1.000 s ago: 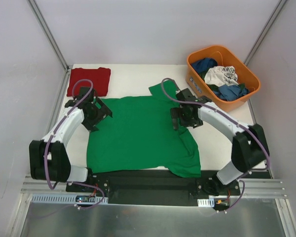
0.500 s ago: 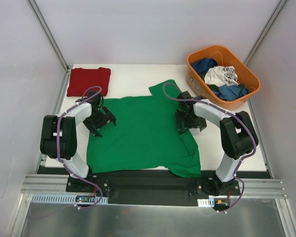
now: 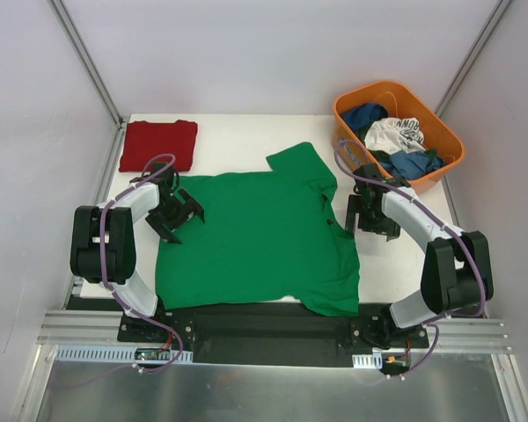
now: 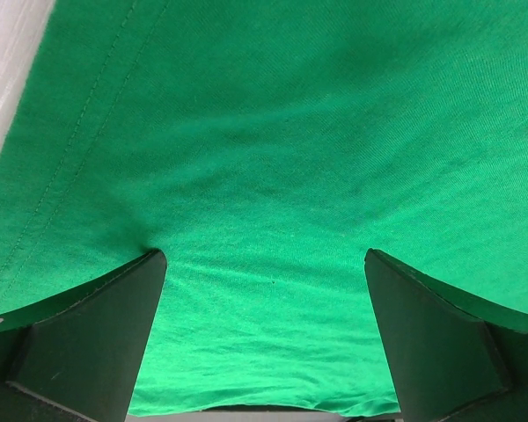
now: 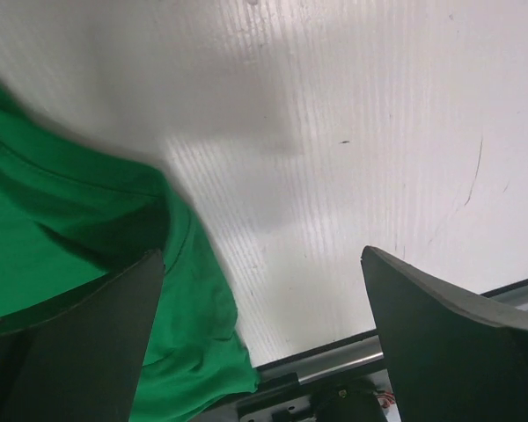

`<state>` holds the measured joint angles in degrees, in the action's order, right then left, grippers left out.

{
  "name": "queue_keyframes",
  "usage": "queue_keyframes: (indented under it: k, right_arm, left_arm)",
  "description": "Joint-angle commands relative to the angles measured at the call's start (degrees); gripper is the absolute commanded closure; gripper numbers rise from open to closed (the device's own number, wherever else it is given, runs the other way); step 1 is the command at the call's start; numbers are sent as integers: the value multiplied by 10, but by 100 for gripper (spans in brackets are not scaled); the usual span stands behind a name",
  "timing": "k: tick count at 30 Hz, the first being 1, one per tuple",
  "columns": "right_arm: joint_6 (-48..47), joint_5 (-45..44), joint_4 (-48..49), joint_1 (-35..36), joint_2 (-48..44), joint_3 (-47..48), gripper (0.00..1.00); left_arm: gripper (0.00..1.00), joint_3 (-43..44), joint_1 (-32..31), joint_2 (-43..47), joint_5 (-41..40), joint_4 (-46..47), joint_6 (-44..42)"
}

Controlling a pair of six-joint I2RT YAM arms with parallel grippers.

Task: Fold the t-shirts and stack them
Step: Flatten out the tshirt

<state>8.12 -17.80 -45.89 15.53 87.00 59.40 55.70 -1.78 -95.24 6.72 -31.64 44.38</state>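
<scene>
While the green collared t-shirt (image 3: 255,242) lies flat on the table (image 3: 246,132), left pincer (image 3: 181,220) gapes over its left edge; right pincer (image 3: 368,225), also released, beside its right edge. Dark red t-shirt (image 3: 158,143) folded, far-left.

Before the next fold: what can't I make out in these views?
Top view: green shirt's far-left corner, covered by the left pincer.
Left wrist view: only green cloth; collar and sleeves cut off by the frame.
Top view: print on the white garment in the basket, too small to read.
</scene>
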Motion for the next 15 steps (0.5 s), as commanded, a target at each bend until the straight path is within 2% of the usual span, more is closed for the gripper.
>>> queue_keyframes:
  k: [1,2,5,9,13,15]
  right_arm:
    - [-19,41,12,12,-40,3,1]
    - [-37,79,44,26,-46,4,1]
    - [-61,95,89,73,-25,38,1]
    - [-72,46,85,114,73,145,1]
    - [-64,-13,62,116,189,252,1]
    - [-72,-21,63,116,216,272,1]
  left_arm:
    - [1,-13,7,-13,-31,0,-18]
    - [1,-11,7,-14,-30,0,-19]
    - [1,-7,7,-19,-29,0,-20]
    - [1,-5,7,-23,-26,0,-23]
    - [1,-11,11,-21,-36,-1,-26]
    - [1,-13,14,-21,-39,0,-27]
